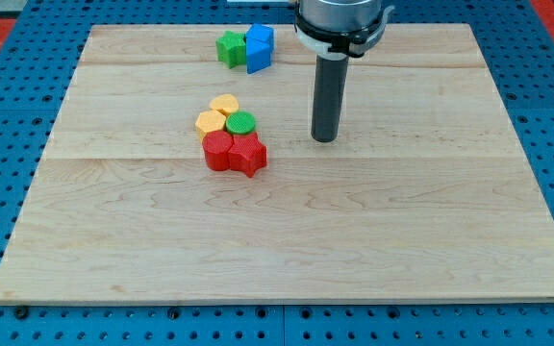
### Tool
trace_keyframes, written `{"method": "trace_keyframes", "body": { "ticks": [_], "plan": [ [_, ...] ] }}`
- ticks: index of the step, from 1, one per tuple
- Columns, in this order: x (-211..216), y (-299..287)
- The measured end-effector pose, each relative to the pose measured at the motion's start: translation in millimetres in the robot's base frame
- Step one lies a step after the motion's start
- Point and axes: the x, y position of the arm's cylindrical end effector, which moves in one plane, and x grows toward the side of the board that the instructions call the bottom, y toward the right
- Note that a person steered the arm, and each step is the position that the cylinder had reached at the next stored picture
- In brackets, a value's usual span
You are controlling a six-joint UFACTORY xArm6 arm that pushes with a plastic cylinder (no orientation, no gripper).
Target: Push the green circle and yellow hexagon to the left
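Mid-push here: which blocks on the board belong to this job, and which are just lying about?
In the job:
green circle
yellow hexagon
my tip, off to the view's right of the cluster, touching no block

Lying about:
second yellow block
red block
red star
green block
blue block

Even, bright overhead light is falling on the wooden board (pixel 287 231); blocks are casting only faint, short shadows. No glare; pic is staying sharp throughout.

Wooden board (pixel 402 240) carries a five-block cluster left of my tip (pixel 325 139); green block (pixel 229 48), blue block (pixel 259 46) beyond.
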Motion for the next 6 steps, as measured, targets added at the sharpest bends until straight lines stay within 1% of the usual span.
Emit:
{"method": "trace_keyframes", "body": {
  "ticks": [2, 3, 4, 5, 6],
  "plan": [
    [0, 1],
    [-9, -13],
    [-15, -56],
    [14, -104],
    [13, -143]
  ]
}}
